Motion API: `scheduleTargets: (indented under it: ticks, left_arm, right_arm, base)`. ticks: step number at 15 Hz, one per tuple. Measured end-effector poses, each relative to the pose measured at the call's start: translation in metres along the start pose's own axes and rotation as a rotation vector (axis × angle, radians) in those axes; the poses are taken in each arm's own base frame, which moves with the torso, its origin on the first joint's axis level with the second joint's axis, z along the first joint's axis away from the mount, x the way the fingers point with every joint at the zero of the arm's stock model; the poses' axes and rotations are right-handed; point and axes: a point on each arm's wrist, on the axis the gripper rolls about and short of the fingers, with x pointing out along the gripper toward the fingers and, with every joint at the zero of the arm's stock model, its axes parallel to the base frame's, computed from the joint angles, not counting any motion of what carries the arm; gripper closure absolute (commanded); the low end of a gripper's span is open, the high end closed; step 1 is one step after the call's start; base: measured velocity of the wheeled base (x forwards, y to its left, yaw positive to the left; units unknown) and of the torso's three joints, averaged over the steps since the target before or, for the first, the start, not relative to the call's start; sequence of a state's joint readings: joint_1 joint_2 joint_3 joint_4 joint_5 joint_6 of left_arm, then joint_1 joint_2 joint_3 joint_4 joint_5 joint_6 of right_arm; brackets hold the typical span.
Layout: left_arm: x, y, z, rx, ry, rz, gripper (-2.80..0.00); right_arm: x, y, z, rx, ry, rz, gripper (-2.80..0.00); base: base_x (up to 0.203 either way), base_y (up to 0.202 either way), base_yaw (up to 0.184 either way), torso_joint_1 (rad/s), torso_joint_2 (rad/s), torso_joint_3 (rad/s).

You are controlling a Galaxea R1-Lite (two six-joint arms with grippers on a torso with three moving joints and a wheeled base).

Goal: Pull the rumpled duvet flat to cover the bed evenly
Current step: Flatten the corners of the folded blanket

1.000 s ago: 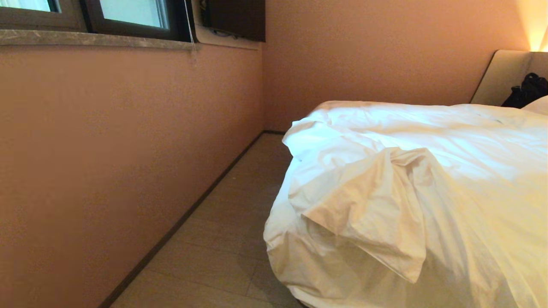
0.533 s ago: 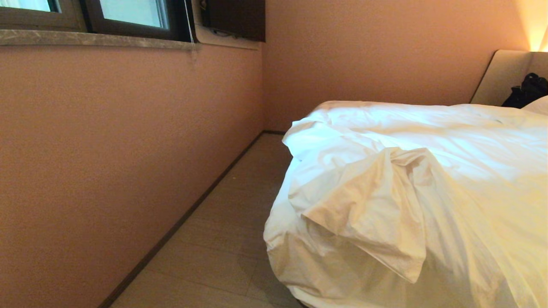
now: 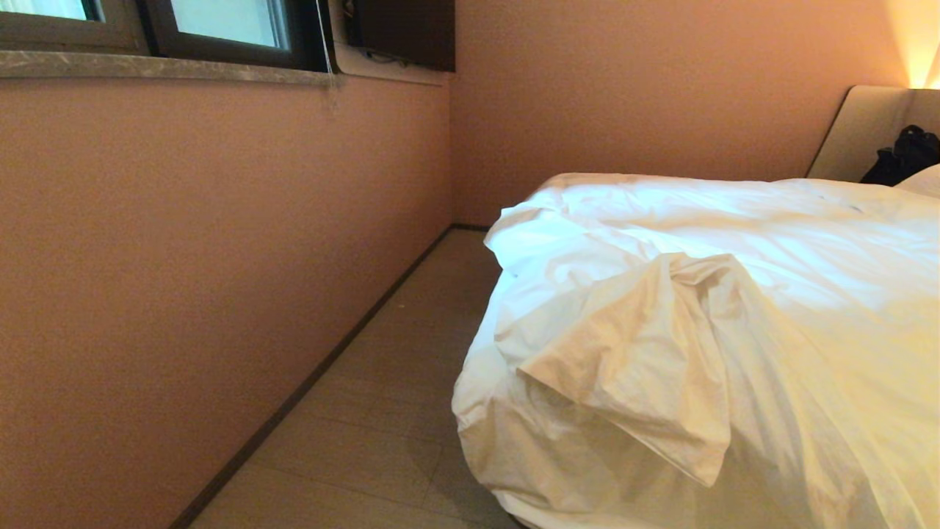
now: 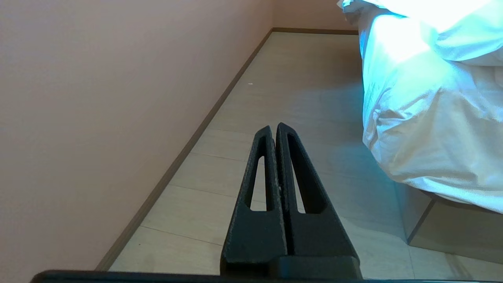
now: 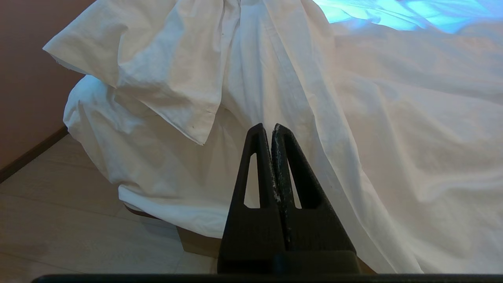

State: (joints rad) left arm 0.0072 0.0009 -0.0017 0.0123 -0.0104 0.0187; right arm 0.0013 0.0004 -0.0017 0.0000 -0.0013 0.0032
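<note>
The white duvet [image 3: 698, 294] lies rumpled over the bed, bunched at the near corner, where a folded flap [image 3: 646, 367] hangs down the side. The brown bed base [image 4: 440, 220] shows under the hanging cloth. Neither arm appears in the head view. My left gripper [image 4: 274, 127] is shut and empty, held over the floor strip beside the bed, apart from the duvet [image 4: 424, 110]. My right gripper [image 5: 267, 127] is shut with nothing in it, pointing at the draped duvet [image 5: 353, 118] just below the flap [image 5: 157, 78], short of the cloth.
A pink wall [image 3: 183, 257] with a dark skirting runs along the left, leaving a narrow strip of pale floor [image 3: 382, 411] beside the bed. A window [image 3: 220, 22] sits above. At the far right are the beige headboard [image 3: 859, 132], a black bag [image 3: 907, 154] and a pillow [image 3: 927, 180].
</note>
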Motion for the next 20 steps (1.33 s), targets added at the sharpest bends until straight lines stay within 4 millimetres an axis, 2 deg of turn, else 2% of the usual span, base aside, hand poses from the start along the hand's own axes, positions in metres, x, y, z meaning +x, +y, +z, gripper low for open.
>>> scheduleTargets:
  ticks: [6,8,12,15,18,20]
  left_arm:
    - [0.0,0.0,-0.001,0.032,0.011,0.0,0.0]
    - [-0.002,0.0,0.004,0.036,-0.003,-0.007,0.0]
    - [-0.009,-0.001,0.029,0.029,-0.047,-0.045,0.0]
    - [-0.007,-0.001,0.05,-0.04,-0.04,-0.092,0.0]
    - [0.004,-0.002,0.078,-0.168,0.0,-0.169,0.0]
    - [0.02,-0.003,0.095,-0.241,0.025,-0.215,0.0]
  right_arm:
    - [0.0,0.0,0.0,0.0,0.0,0.0,0.0]
    - [0.0,0.0,0.0,0.0,0.0,0.0,0.0]
    - [0.0,0.0,0.0,0.0,0.0,0.0,0.0]
    - [0.0,0.0,0.0,0.0,0.0,0.0,0.0]
    - [0.0,0.0,0.0,0.0,0.0,0.0,0.0]
    - [0.0,0.0,0.0,0.0,0.0,0.0,0.0]
  base:
    - [0.0,0.0,0.0,0.0,0.0,0.0]
    - [0.0,0.0,0.0,0.0,0.0,0.0]
    - [0.0,0.0,0.0,0.0,0.0,0.0]
    - [0.0,0.0,0.0,0.0,0.0,0.0]
    - [0.0,0.0,0.0,0.0,0.0,0.0]
    - [0.0,0.0,0.0,0.0,0.0,0.0]
